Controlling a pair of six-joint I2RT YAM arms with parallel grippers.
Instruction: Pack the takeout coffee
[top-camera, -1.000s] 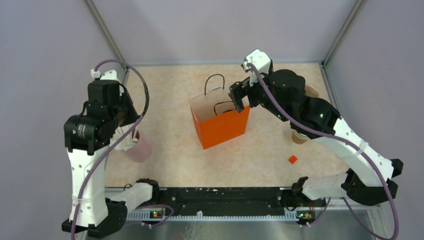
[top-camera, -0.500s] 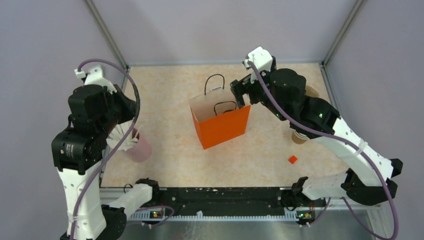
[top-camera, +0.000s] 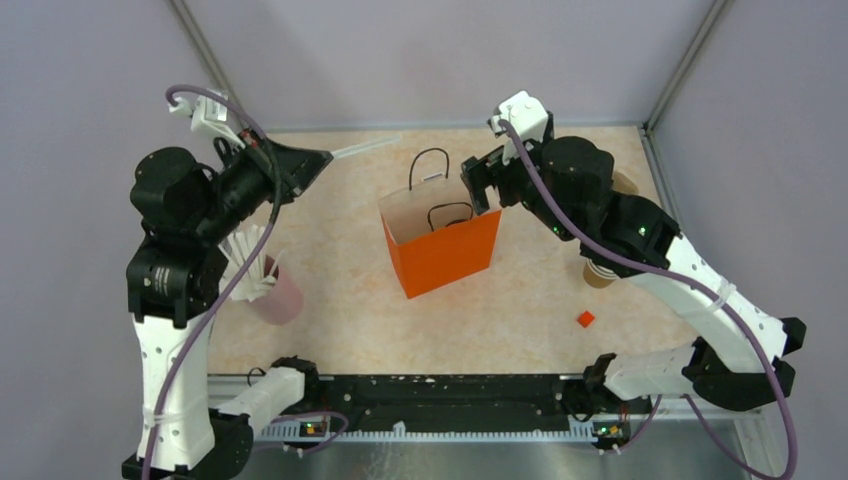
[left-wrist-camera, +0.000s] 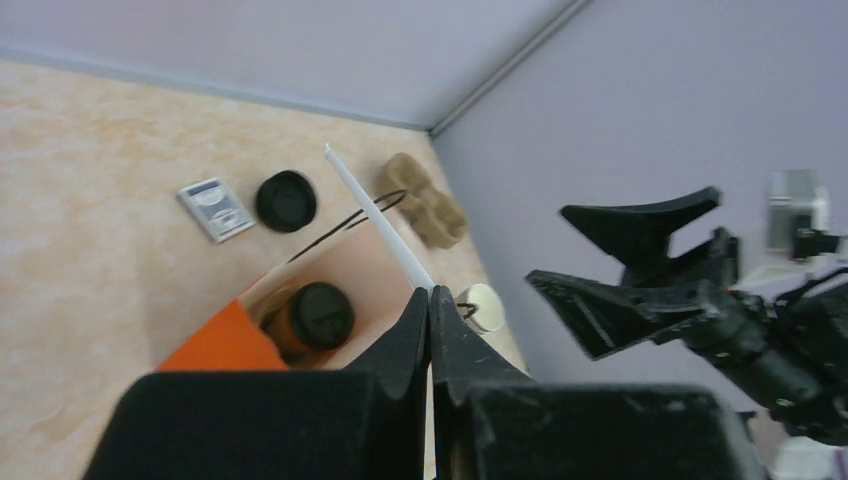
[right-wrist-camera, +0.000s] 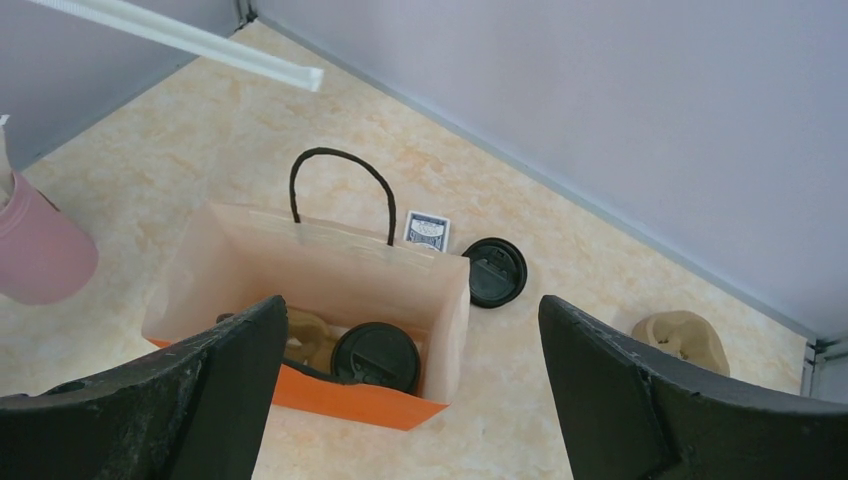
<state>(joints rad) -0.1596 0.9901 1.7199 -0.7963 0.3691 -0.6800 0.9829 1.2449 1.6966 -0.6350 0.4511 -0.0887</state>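
Probably a lab cell: plain lavender walls (top-camera: 450, 60), metal posts (top-camera: 212, 65), marbled tabletop (top-camera: 340, 300).

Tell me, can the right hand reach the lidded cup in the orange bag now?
Probably yes: the right hand hangs open above the orange bag, whose mouth is open, and the lidded cup shows uncovered inside.

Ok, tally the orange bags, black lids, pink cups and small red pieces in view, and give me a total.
Orange bag: 1
Black lids: 2 (one on the takeout coffee in the bag, one loose lid beside the bag)
Pink cup: 1
Small red piece: 1
Total: 5
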